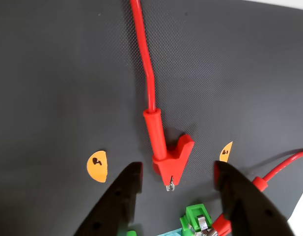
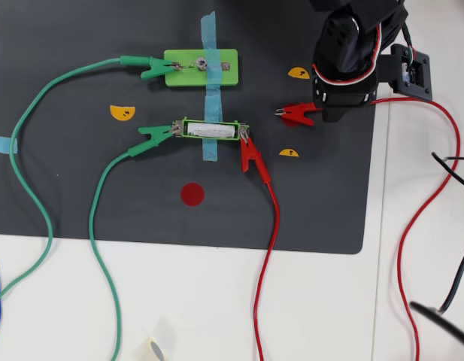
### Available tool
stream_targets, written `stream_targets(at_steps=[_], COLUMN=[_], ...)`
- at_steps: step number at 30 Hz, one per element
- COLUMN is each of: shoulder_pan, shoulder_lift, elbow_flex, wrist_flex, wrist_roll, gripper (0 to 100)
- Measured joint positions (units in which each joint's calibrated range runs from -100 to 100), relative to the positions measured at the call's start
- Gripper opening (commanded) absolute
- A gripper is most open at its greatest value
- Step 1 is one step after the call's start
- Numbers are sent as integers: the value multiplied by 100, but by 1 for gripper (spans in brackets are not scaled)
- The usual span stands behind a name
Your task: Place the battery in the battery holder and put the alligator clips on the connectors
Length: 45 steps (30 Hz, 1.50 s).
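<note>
The white battery (image 2: 211,130) lies in the bright-green battery holder (image 2: 188,130) at the mat's middle. A green alligator clip (image 2: 156,134) bites the holder's left connector and a red clip (image 2: 251,156) bites its right one. Another green clip (image 2: 149,68) sits on the left connector of the upper block. The second red clip (image 1: 166,152) lies loose on the mat, and it also shows in the overhead view (image 2: 295,113). My gripper (image 1: 177,172) is open and straddles this clip without touching it. In the overhead view the arm hides the gripper (image 2: 322,111).
A wider light-green block (image 2: 216,68) is taped down with blue tape (image 2: 209,150). Yellow stickers (image 1: 97,165) (image 1: 226,151) flank the loose clip. A red dot (image 2: 192,194) marks the mat. The holder's end (image 1: 195,216) shows at the bottom of the wrist view. Cables (image 2: 450,165) lie on the right.
</note>
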<state>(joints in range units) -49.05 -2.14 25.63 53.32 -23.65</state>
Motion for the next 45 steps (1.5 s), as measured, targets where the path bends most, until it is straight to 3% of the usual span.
stream_targets(at_steps=[8,38,39,41,45], shoulder_pan=[101,302,302,302,336], shoulder_lift=[697,1680,1680,1680,1680], elbow_flex=[-27,-569,-569,-569,-569], wrist_flex=[-300,-257,-257,-257,-257], wrist_roll=[-419,-414,-414,-414,-414], gripper=[20,20,17,2,1])
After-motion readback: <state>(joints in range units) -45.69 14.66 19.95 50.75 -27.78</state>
